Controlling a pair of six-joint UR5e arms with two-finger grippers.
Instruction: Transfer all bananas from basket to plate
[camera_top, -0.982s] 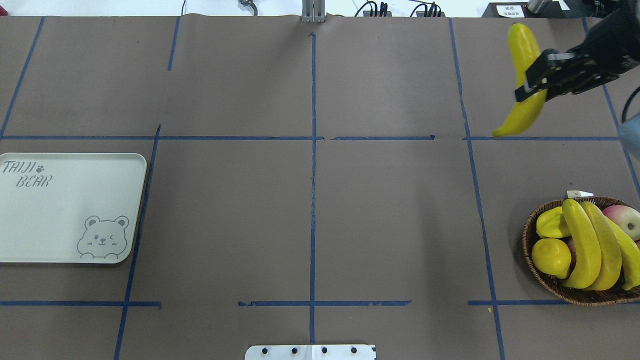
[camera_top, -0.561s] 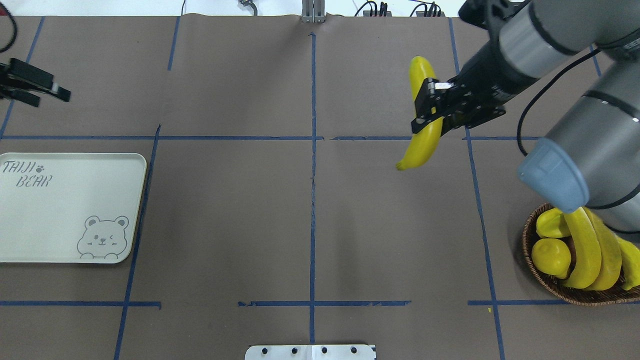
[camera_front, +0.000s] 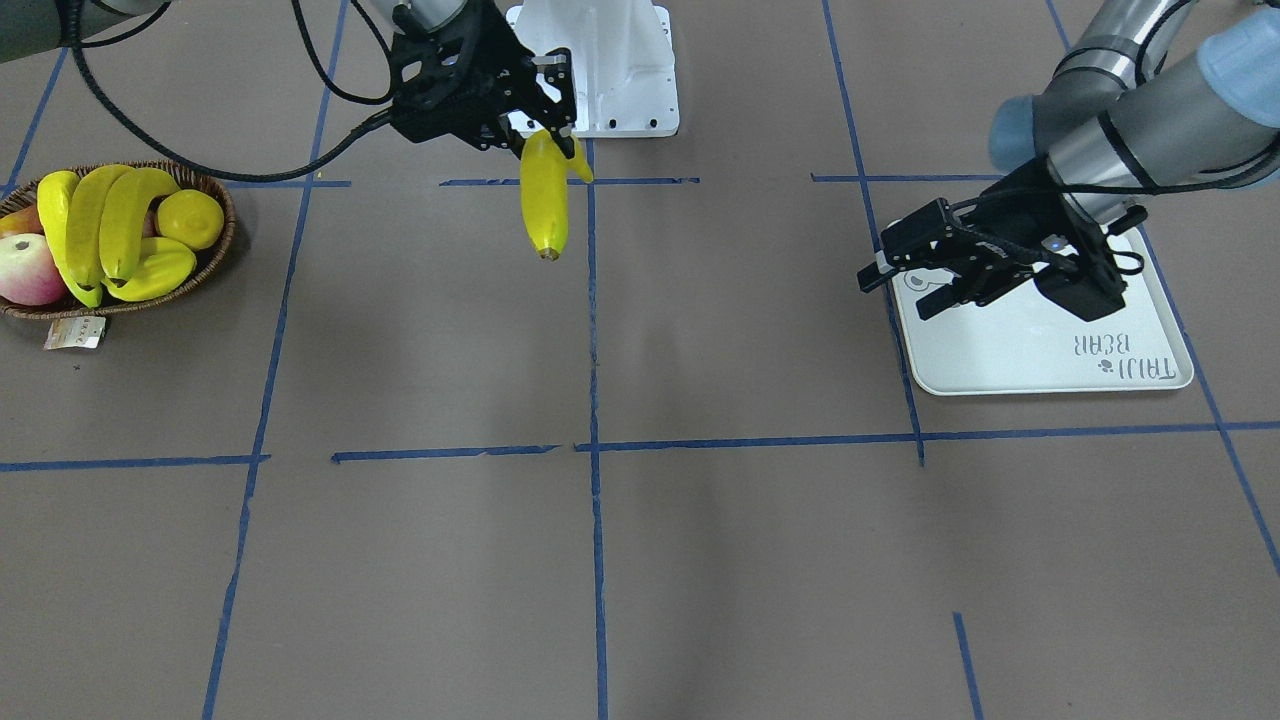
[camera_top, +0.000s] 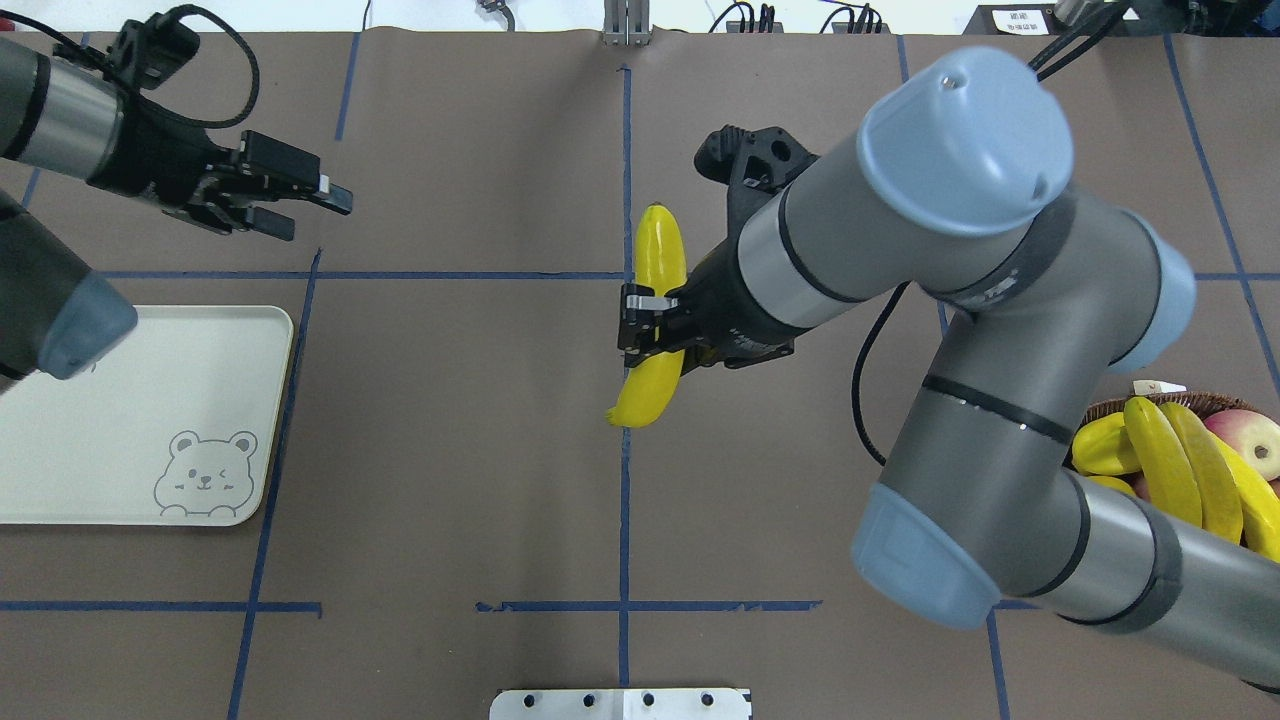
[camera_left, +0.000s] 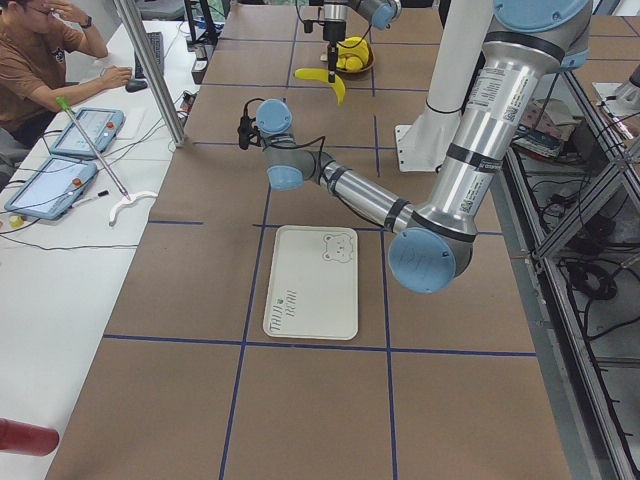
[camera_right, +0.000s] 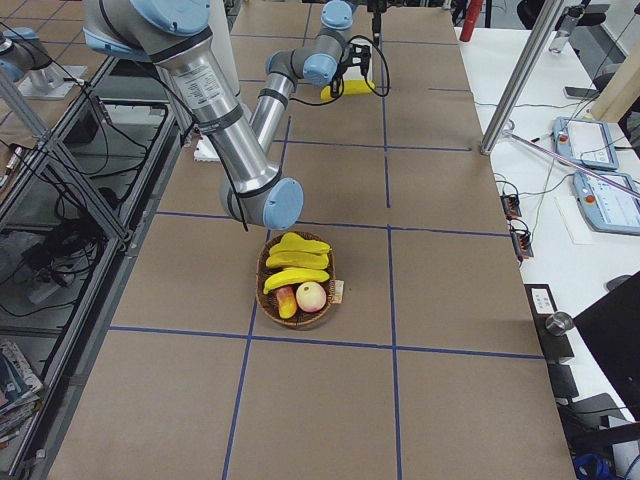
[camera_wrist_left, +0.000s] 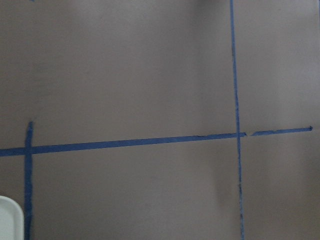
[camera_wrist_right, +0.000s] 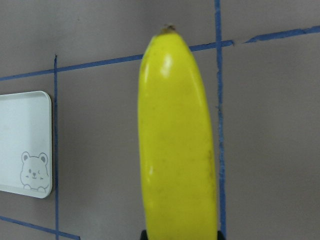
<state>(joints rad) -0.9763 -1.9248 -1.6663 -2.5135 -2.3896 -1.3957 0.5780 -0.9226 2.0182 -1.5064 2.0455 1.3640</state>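
One banana (camera_top: 657, 262) hangs above the middle of the table, with my right gripper (camera_top: 650, 328) shut on its middle. The right wrist view shows this banana (camera_wrist_right: 177, 150) pointing away, and the plate (camera_wrist_right: 20, 135) far to its left. In the front view the wicker basket (camera_front: 228, 235) holds three more bananas (camera_front: 100, 225). The overhead view has the mint-white plate (camera_top: 120, 400) with the bear print at the table's left edge, with nothing on it. My left gripper (camera_top: 320, 215) is open and holds nothing, hovering just beyond the plate's far right corner.
A lemon (camera_front: 192, 218), a starfruit (camera_front: 150, 275) and an apple (camera_front: 30, 270) share the basket. In the overhead view my right arm's elbow (camera_top: 960, 480) covers part of the basket. A person (camera_left: 45, 50) sits at a side desk with tablets.
My right arm has carried the banana leftward from the far right edge to the table's centre line. My left arm has come in from the left, its gripper moving rightward.
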